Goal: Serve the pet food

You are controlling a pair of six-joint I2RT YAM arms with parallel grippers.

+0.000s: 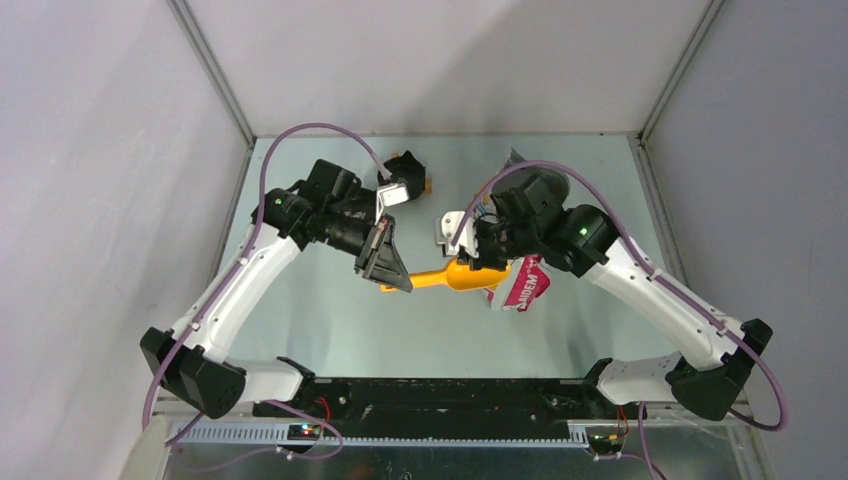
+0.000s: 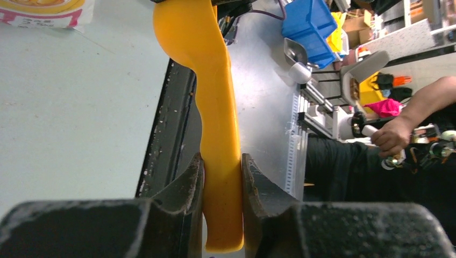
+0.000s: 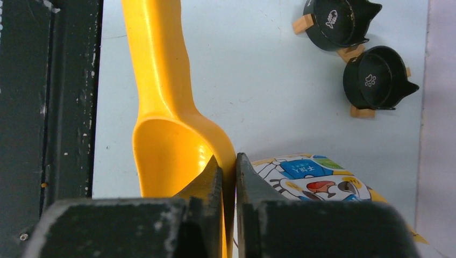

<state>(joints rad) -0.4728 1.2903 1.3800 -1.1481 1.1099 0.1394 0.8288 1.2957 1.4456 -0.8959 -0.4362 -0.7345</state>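
An orange plastic scoop point(image 1: 450, 277) is held up over the middle of the table between both grippers. My left gripper point(image 1: 385, 268) is shut on its handle point(image 2: 220, 134); in the left wrist view the gripper point(image 2: 221, 173) has both jaws pressed on the handle. My right gripper point(image 3: 228, 172) is shut on the side wall of the scoop's bowl point(image 3: 166, 156), which looks empty. The printed cat bag point(image 3: 312, 177) lies right beside it and also shows under the right arm in the top view point(image 1: 522, 285). No kibble shows in any view.
Two black cat-eared bowls point(image 3: 341, 21) point(image 3: 376, 78) stand on wooden feet at the back of the table, partly hidden behind the left wrist point(image 1: 410, 170). The black base rail point(image 1: 450, 395) runs along the near edge. Enclosure walls close both sides.
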